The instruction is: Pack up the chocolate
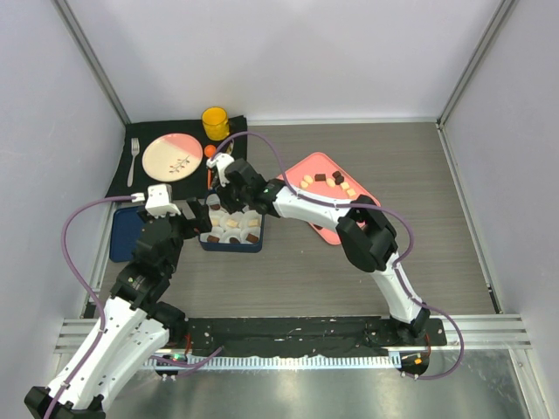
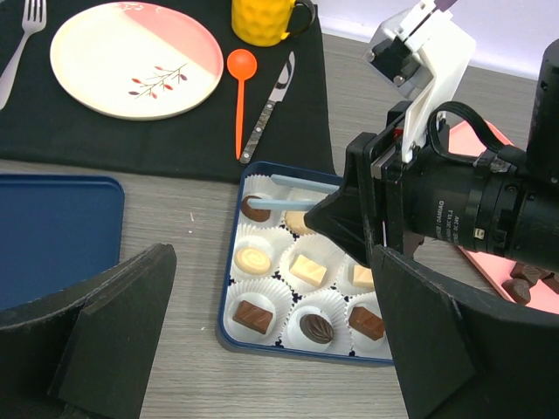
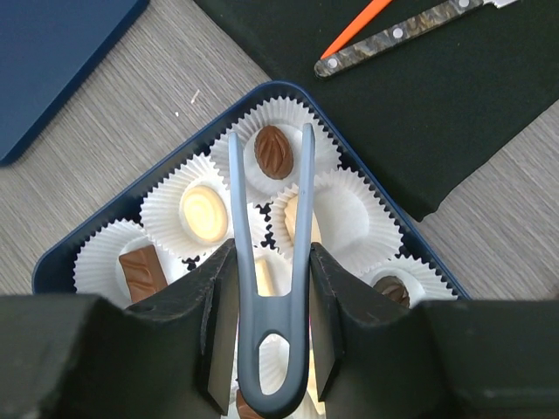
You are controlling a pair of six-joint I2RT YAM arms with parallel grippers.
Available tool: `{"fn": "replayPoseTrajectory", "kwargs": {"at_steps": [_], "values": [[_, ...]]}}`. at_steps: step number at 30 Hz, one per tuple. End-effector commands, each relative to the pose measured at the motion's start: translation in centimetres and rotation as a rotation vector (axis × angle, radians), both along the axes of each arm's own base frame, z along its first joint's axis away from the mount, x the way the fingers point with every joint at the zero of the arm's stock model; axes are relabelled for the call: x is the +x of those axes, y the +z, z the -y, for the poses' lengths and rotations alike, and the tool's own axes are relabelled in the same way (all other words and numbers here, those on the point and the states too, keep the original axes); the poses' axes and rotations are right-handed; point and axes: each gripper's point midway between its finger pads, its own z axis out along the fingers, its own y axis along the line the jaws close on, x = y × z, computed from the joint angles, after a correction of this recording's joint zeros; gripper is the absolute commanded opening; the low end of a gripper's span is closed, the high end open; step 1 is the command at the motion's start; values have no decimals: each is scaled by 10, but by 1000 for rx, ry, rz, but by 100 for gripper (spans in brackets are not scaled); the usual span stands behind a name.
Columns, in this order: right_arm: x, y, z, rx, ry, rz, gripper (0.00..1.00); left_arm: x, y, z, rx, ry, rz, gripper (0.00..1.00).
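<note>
A blue box (image 3: 197,123) of white paper cups holds several brown and cream pieces of chocolate (image 2: 307,270). My right gripper (image 3: 269,307) is shut on grey-blue tongs (image 3: 302,202) and hovers over the box's far corner. The tong tips stand apart on either side of a dark oval chocolate (image 3: 273,151) lying in the corner cup. More chocolate (image 1: 336,179) lies loose on a pink tray (image 1: 325,229) to the right. My left gripper (image 2: 271,353) is open and holds nothing, its fingers (image 2: 113,327) raised well above the table by the box's left side.
A blue lid (image 2: 52,231) lies left of the box. Behind it, a black mat (image 2: 175,140) carries a plate (image 2: 131,57), a fork (image 2: 22,35), an orange spoon (image 2: 239,83), a knife (image 2: 271,109) and a yellow cup (image 2: 262,19). White walls surround the table.
</note>
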Motion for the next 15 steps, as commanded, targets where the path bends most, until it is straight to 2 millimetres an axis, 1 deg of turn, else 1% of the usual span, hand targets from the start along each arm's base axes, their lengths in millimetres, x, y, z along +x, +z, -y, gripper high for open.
{"fn": "replayPoseTrajectory", "kwargs": {"at_steps": [1,2,3,4,5,6,8,9,10,11,13,14,15], "values": [[8,49,-15,95,9,70,39,2,29,0,-31,1,78,100],[8,52,-14,97,9,73,38,2,29,-1,-31,2,78,100],[8,60,-14,108,7,83,36,2,29,-1,-31,3,77,100],[10,65,-12,111,4,93,33,1,30,0,-31,1,79,100],[9,69,-11,111,3,99,31,1,30,-1,-32,4,80,100],[11,80,-8,120,-9,118,30,1,30,-1,-33,3,80,100],[12,88,-2,114,-22,139,25,1,30,-1,-31,2,80,100],[14,98,5,119,-41,158,24,1,31,-1,-34,3,82,100],[14,103,9,120,-49,164,22,1,31,-1,-34,4,82,100],[19,107,17,119,-67,172,22,1,31,-1,-32,4,82,100],[21,119,35,122,-108,187,20,1,31,-1,-33,4,84,100],[26,122,47,121,-138,190,20,1,30,-1,-32,2,81,100],[28,115,59,100,-162,184,19,1,31,-2,-32,7,84,100]]}}
